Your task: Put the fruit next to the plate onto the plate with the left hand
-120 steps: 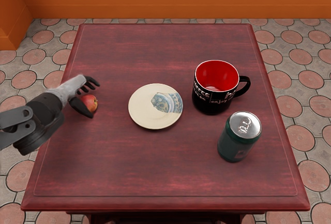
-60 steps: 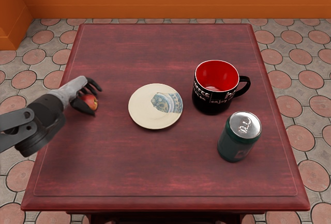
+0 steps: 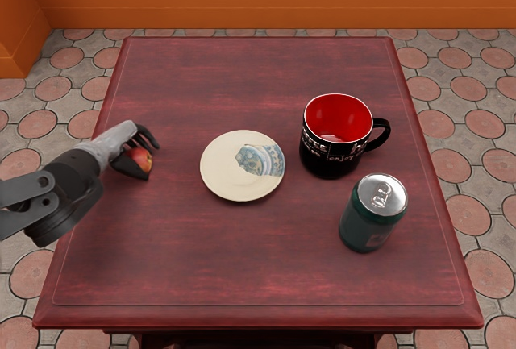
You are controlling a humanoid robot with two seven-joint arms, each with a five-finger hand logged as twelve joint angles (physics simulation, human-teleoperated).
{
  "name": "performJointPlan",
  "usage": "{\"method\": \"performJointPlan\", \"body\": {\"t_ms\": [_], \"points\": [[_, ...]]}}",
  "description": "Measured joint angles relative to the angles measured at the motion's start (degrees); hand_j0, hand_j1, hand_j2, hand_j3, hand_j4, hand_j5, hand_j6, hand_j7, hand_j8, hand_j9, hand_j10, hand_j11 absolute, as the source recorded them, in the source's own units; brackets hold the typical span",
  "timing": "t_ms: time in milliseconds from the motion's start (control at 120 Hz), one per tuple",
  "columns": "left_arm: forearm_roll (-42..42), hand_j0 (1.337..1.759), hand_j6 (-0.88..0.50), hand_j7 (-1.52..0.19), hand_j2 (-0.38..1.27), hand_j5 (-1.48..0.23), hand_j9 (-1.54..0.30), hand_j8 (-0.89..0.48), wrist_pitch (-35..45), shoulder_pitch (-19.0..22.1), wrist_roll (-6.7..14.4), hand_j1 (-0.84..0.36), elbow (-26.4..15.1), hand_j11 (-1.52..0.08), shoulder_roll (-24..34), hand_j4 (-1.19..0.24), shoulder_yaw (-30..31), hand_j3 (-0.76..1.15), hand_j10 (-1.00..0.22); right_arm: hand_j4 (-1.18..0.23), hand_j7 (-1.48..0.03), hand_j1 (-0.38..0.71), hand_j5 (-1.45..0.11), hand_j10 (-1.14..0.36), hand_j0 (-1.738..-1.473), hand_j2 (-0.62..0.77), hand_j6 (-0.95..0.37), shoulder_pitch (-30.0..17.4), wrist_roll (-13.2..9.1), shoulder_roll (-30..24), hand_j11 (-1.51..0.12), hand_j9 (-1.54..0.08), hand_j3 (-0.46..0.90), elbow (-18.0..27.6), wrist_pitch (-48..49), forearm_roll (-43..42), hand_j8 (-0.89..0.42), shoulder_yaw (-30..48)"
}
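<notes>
Head view: left robot hand point(image 3: 129, 147) curled around the apple point(image 3: 142, 158)

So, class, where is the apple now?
In the head view, the apple sits at picture left, within the curled fingers of the left robot hand, left of the plate.

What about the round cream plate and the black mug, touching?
Apart: head view shows bare dark-red wooden table between the round cream plate and black mug.
</notes>
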Motion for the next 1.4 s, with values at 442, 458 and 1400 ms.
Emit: {"method": "performJointPlan", "body": {"t_ms": [442,458,1400], "points": [[-0.2,1.653,-0.49,-0.92,0.38,-0.94,-0.92,-0.39,-0.1,-0.1,0.0,-0.3,-0.5,-0.93,0.2,-0.69,-0.2,0.0,-0.51,0.0,0.0,-0.35,0.0,0.0,-1.658,0.0,0.0,0.0,0.0,0.0,0.0,0.0,0.0,0.0,0.0,0.0,0.0,0.0],[-0.3,1.653,-0.49,-0.92,0.38,-0.94,-0.92,-0.39,-0.1,-0.1,0.0,-0.31,-0.6,-0.93,0.2,-0.69,-0.2,0.0,-0.51,0.0,0.0,-0.35,0.0,0.0,-1.658,0.0,0.0,0.0,0.0,0.0,0.0,0.0,0.0,0.0,0.0,0.0,0.0,0.0],[-2.4,1.651,-0.43,-0.99,0.4,-1.05,-1.0,-0.33,0.1,-8.5,0.0,-0.34,-11.1,-1.0,2.4,-0.7,-3.7,0.0,-0.45,0.0,0.0,-0.35,0.0,0.0,-1.658,0.0,0.0,0.0,0.1,0.0,0.0,0.0,0.0,-0.4,0.0,0.0,0.0,0.0]]}}
